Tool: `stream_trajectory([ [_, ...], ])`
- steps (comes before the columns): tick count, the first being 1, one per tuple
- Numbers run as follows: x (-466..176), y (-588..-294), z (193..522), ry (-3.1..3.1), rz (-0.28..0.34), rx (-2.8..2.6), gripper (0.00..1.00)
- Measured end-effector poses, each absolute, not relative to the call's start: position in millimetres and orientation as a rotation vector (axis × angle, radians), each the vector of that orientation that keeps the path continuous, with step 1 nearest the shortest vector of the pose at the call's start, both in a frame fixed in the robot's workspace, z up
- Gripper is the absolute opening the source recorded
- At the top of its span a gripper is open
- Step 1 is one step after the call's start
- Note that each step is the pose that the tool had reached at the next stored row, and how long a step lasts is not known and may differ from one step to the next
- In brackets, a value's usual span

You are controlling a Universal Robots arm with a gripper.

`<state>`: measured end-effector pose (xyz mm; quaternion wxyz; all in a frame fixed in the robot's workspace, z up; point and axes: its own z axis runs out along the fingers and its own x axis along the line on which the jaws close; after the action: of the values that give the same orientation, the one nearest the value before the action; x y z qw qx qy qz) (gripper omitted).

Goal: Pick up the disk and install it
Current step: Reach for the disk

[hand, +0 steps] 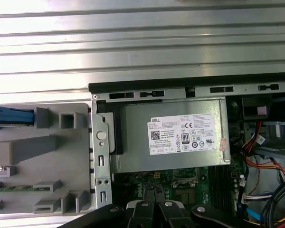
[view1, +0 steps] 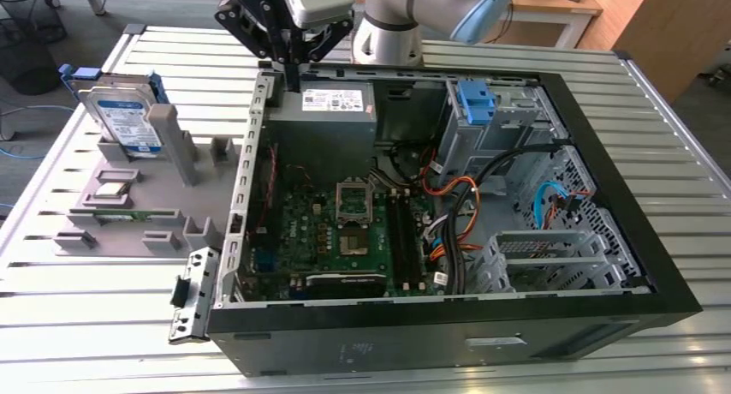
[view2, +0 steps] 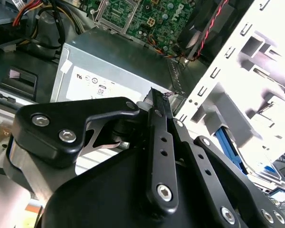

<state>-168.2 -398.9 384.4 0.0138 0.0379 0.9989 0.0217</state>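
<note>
upright in its holder [view1: 137,201], the disk [view1: 123,120] stands long-axis vertical; claw [view1: 297,79] closed, empty.

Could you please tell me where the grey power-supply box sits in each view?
Exterior view: the power-supply box fills the case's far corner, toward the exterior view's left.
First wrist view: between the case's black rim and the motherboard.
Second wrist view: white label showing, beside the motherboard.
Shared landmark: the green motherboard.
</note>
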Motion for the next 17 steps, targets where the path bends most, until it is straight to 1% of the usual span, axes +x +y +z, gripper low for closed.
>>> stream_trajectory([
  [17, -204.6, -398.9, 381.7, 3.106, 0.068, 0.118, 0.11],
])
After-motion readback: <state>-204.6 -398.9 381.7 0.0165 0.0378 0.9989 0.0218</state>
